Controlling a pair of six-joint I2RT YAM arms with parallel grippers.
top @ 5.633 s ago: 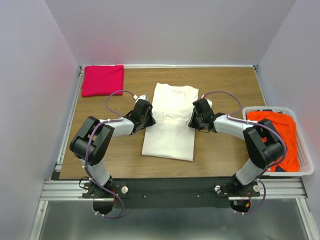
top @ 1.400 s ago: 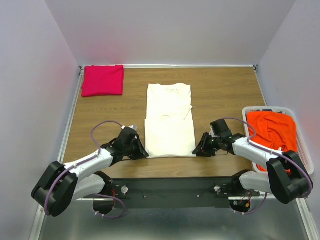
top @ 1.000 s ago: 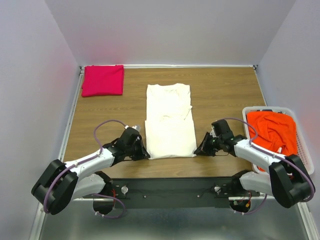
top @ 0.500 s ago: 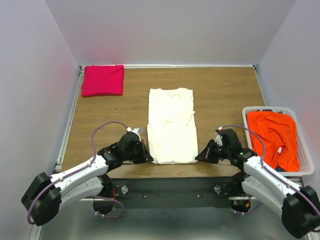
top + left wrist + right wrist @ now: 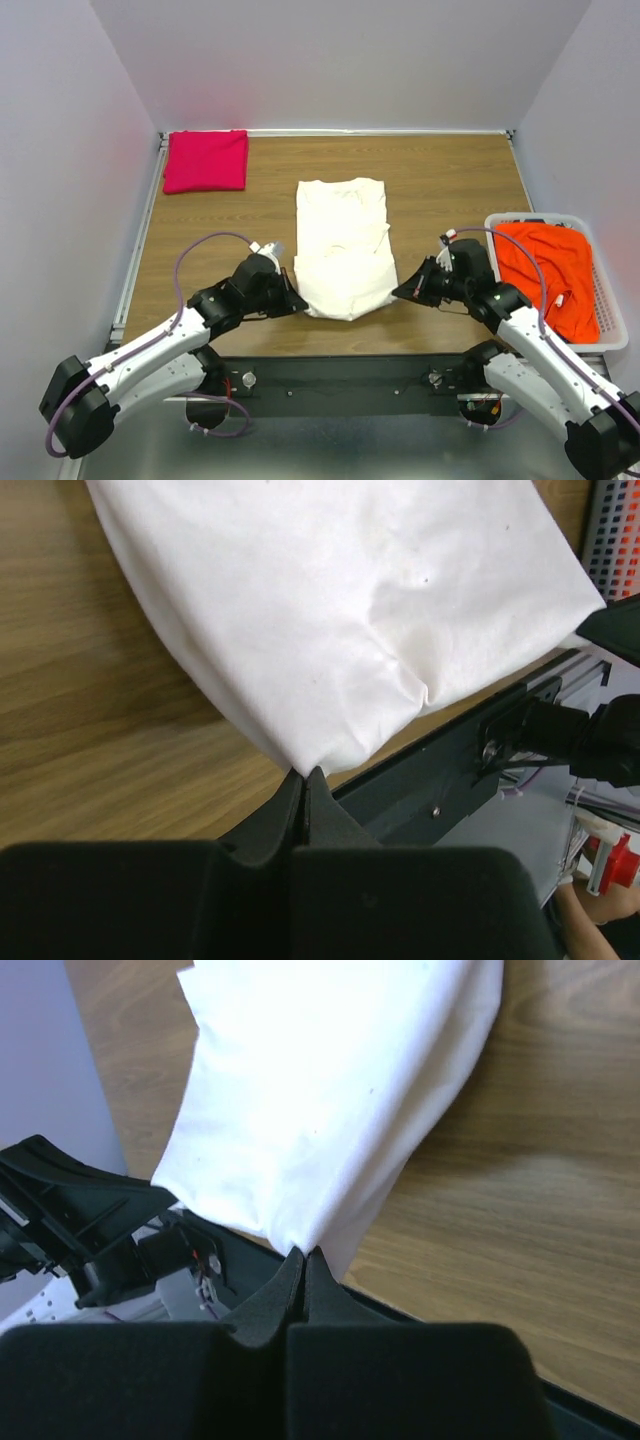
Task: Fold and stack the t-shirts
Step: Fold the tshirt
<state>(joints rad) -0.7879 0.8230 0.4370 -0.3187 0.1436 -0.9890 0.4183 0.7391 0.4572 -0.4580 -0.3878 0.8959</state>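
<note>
The cream-white t-shirt (image 5: 342,240) lies lengthwise in the middle of the table, its near hem raised off the wood. My left gripper (image 5: 292,296) is shut on the near-left hem corner, seen in the left wrist view (image 5: 303,770). My right gripper (image 5: 398,293) is shut on the near-right hem corner, seen in the right wrist view (image 5: 303,1250). The cloth (image 5: 340,610) hangs between them, sagging in the middle (image 5: 330,1090). A folded magenta-pink t-shirt (image 5: 205,160) lies at the far left corner. The orange-red t-shirt (image 5: 545,270) is bunched in the basket.
A white plastic laundry basket (image 5: 612,330) stands at the right edge of the table. The black rail (image 5: 340,375) carrying the arm bases runs along the near edge, just below the raised hem. Grey walls close in left, right and behind.
Both grippers have closed on the near hem corners and lifted them off the table, after moving toward the near edge. The hem now hangs in a sag.
</note>
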